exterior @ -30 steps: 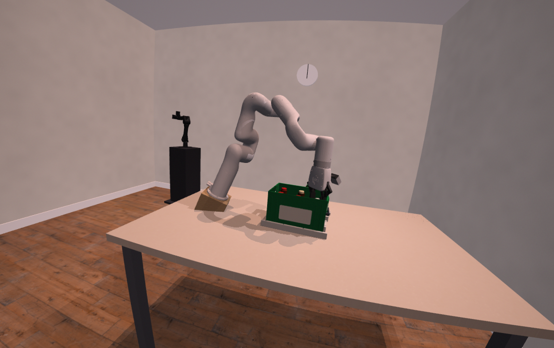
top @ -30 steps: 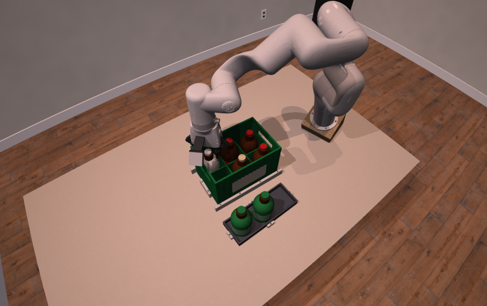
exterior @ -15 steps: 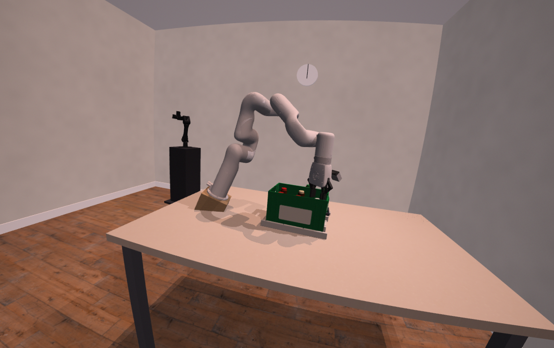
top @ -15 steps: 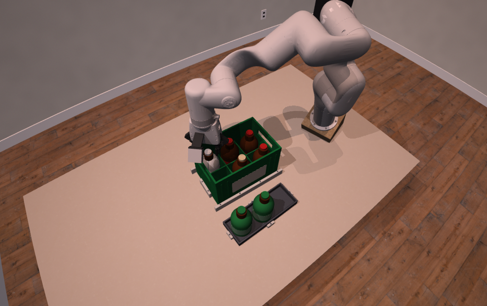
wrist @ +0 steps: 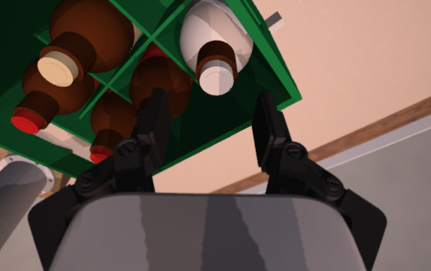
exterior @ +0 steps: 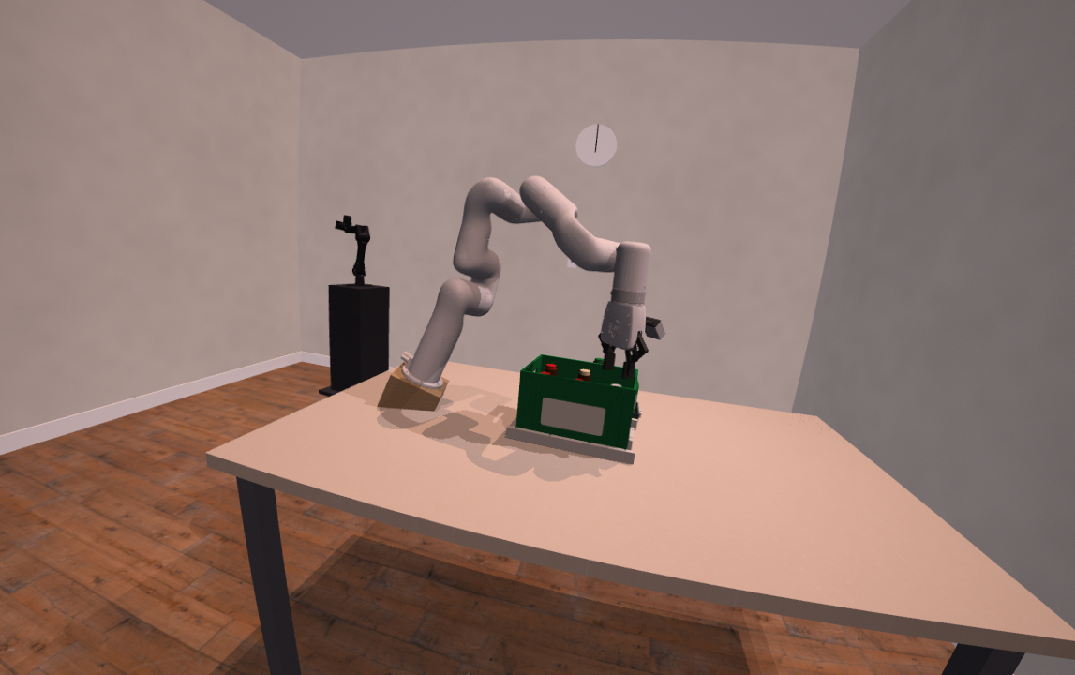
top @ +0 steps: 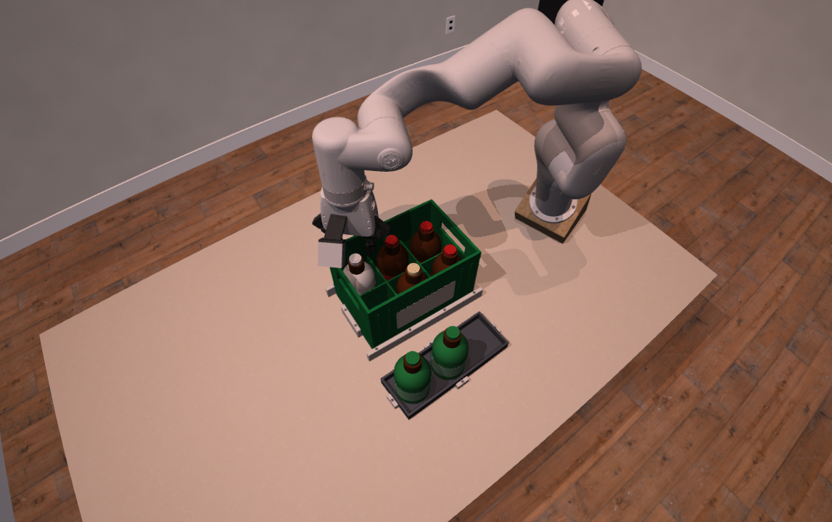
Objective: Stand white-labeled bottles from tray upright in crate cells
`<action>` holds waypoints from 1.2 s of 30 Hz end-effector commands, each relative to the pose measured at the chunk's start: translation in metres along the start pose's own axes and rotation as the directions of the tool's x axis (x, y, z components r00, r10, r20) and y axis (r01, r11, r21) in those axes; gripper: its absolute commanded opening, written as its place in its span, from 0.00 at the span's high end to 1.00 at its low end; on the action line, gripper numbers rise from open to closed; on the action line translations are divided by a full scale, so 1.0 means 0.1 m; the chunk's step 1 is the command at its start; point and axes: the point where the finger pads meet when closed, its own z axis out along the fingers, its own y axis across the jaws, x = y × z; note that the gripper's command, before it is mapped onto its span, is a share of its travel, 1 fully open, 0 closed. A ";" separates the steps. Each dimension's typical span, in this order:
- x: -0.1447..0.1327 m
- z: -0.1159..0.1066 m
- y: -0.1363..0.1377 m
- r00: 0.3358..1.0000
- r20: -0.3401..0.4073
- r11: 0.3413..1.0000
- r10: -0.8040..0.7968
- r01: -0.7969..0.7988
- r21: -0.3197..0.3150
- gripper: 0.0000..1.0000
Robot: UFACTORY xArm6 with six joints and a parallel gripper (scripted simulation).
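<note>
The green crate [top: 410, 262] stands on the table and holds several bottles. A white-labeled bottle [top: 359, 273] with a white cap stands upright in the crate's left cell; it also shows in the wrist view [wrist: 217, 45]. Three red-capped brown bottles [top: 392, 254] and a cream-capped one [top: 412, 275] fill other cells. My gripper [wrist: 212, 106] is open and empty, just above the white-capped bottle and clear of its cap; it also shows in the exterior view [exterior: 623, 359]. Two green-labeled bottles [top: 413, 375] [top: 450, 351] stand upright on the dark tray [top: 445, 373].
The arm's base [top: 555, 211] stands on a wooden block behind the crate. The tray lies just in front of the crate. One front crate cell [top: 379, 295] looks empty. A black pedestal with a small black robot arm stands off the table.
</note>
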 end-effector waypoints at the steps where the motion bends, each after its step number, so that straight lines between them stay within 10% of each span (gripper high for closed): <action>1: 0.01 -0.11 0.01 1.000 -0.002 1.000 -0.001 0.001 -0.003 0.35; 28: 0.01 -0.35 0.01 1.000 -0.002 1.000 -0.001 0.001 -0.003 0.35; 29: 0.01 -0.35 0.01 1.000 -0.002 1.000 -0.001 0.001 -0.003 1.00; 36: 0.01 -0.35 0.01 1.000 -0.002 1.000 -0.001 0.001 -0.003 1.00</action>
